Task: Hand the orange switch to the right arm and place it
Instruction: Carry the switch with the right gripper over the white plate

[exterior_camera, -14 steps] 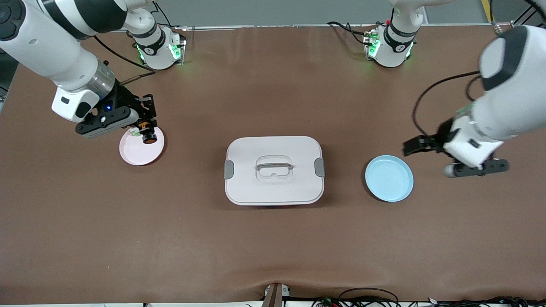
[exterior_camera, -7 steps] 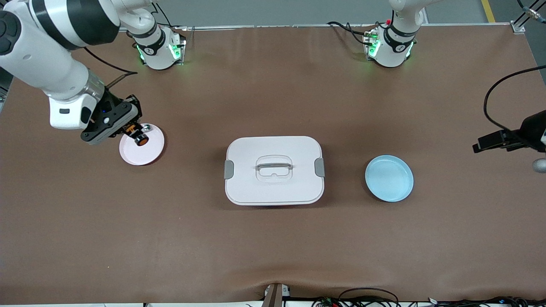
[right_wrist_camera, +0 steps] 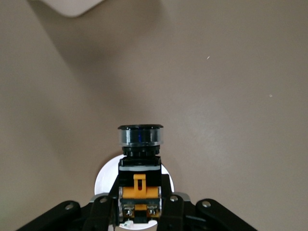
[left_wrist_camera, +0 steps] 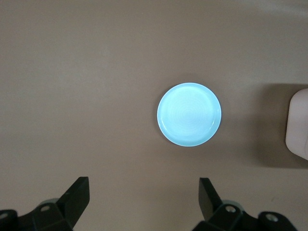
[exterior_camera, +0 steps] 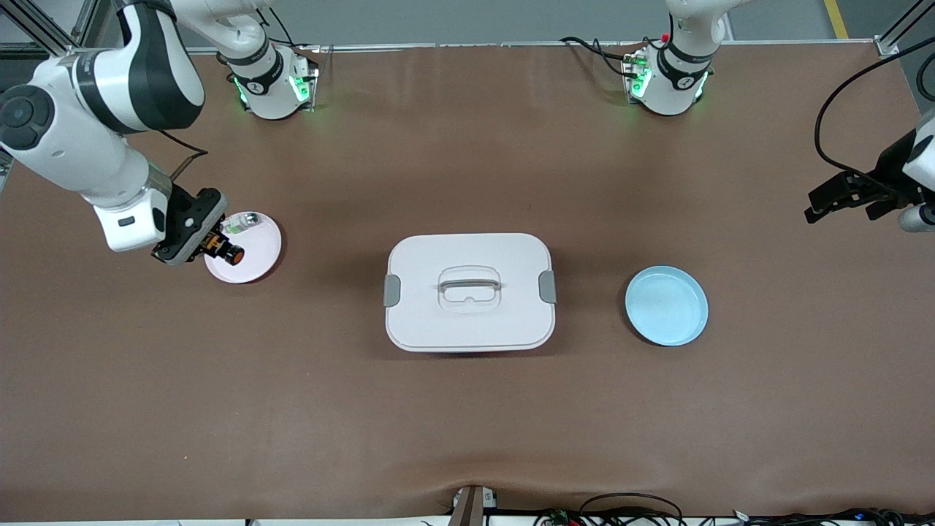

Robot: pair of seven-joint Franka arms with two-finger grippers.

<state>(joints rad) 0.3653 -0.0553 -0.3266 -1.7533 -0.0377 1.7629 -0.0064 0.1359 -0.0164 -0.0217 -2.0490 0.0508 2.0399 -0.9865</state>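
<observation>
Brown matting covered the table from edge to edge. Nearest to the front camera, at the middle of the table, a white lidded box with grey side clips and a recessed handle was seen, and it is taken as the landmark for the rest.

Toward the left arm's end from the box, and well apart from it, a pale blue plate was seen with nothing on it. In the left wrist view the same plate was shown lying flat on the matting.

Toward the right arm's end from the box, and slightly farther from the front camera than it, a pink plate was seen. A small white, green and silver part was lying on that plate.

Over the edge of the pink plate, the right pincer was seen clamped on the orange switch. In the right wrist view the switch was gripped by its black and orange body between the fingers, with its round cap pointing away from the pincer.

The left pincer was seen over bare matting toward the left arm's end from the box, farther out than the blue plate. Its fingers were spread wide and nothing was held between them.
</observation>
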